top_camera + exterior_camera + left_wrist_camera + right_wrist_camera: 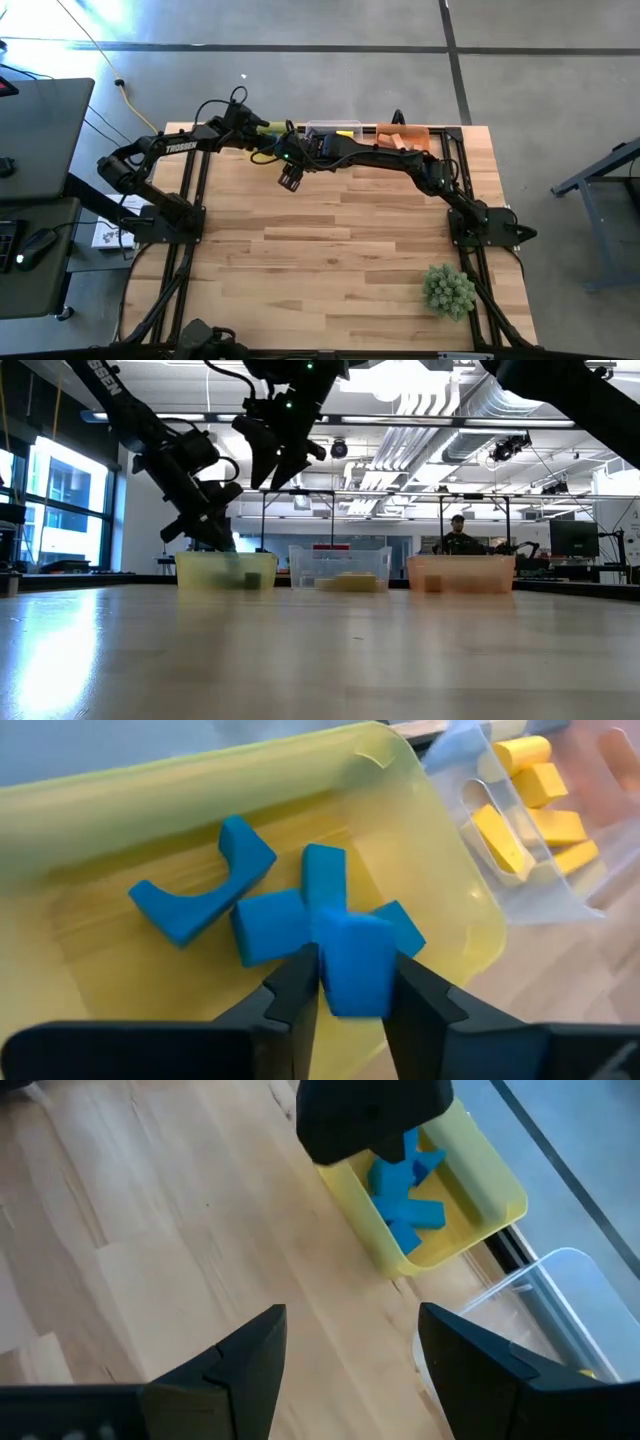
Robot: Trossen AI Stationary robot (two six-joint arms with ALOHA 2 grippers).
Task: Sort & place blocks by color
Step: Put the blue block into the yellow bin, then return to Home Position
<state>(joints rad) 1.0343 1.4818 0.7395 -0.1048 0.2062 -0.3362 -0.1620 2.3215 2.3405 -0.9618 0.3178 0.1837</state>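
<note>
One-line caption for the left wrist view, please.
Left tool holds a blue block over the yellow bin, where other blue blocks already lie.

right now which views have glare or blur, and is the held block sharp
High view: sun glare on the floor at top left. Low view: the three translucent bins look soft. Left wrist view: the blue wooden block in the left gripper is blurred.

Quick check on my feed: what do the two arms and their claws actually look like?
Both arms are dark, near-black, jointed tubes. The left arm carries white lettering along one link, and black cables loop off it near the wrist. A small green light glows at the wrist of the right arm. The left claw and right claw each have two flat, dark, angular fingers.
</note>
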